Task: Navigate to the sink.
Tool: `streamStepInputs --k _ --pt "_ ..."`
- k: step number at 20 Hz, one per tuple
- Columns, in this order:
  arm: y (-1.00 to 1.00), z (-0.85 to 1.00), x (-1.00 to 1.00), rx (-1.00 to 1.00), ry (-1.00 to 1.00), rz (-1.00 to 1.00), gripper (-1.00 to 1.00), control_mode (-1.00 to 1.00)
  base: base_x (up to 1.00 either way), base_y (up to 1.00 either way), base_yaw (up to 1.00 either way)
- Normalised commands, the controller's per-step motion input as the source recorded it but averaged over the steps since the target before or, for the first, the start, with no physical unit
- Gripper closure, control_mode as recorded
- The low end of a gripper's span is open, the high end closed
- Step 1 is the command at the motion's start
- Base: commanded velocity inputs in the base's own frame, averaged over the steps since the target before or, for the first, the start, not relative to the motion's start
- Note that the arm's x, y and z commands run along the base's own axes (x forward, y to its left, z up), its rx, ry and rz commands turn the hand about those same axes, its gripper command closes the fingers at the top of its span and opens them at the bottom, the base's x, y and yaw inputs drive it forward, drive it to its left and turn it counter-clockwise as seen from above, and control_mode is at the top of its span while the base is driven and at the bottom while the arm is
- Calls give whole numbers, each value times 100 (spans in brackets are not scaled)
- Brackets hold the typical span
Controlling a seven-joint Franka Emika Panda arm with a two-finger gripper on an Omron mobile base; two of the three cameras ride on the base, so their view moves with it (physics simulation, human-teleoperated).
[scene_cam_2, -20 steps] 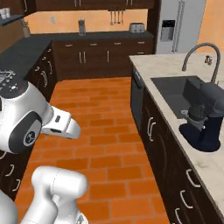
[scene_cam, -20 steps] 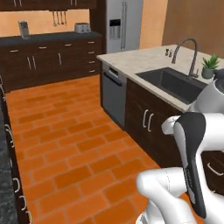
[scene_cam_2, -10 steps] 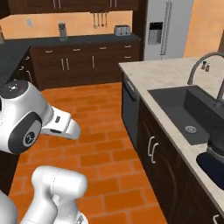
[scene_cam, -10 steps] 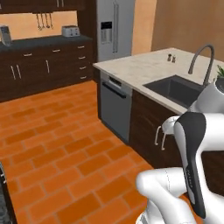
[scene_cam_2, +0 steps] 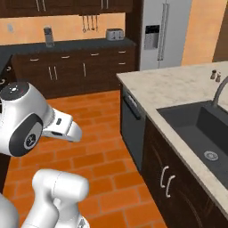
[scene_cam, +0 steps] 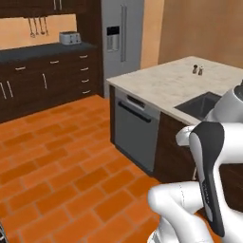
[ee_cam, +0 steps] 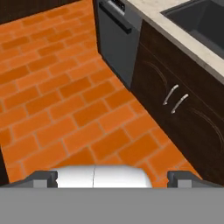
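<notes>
The sink is a dark recessed basin in the pale stone island counter, with a round drain; just the curved stem of its faucet reaches in at the right edge. In the left base view the sink is partly hidden behind my arm. The hand view catches a corner of the sink at top right, above dark cabinet doors. My gripper is open over the brick floor, its fingertips far apart with nothing between them.
A grey dishwasher front sits in the island left of the sink. Two small shakers stand on the counter. A steel fridge and dark cabinets with a toaster line the far wall. Orange brick floor lies open.
The whole picture has shifted, so the base has moved: the island and sink now appear larger and further right, and the fridge has slid toward the middle. The arm's pose looks unchanged.
</notes>
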Motion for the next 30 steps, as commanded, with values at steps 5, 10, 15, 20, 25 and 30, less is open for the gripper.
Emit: streamStepInputs --k 5,10,15,20,25,30 --pt "0 0 0 0 0 0 -100 100 83 33 -57" --pt "0 0 0 0 0 0 -100 100 55 20 -74" --pt "0 0 0 0 0 0 -100 100 56 24 -74" --pt "0 0 0 0 0 0 -100 100 58 44 -67" --pt "0 0 0 0 0 0 -100 100 46 59 -59" --pt "0 0 0 0 0 0 -100 100 52 3 -35"
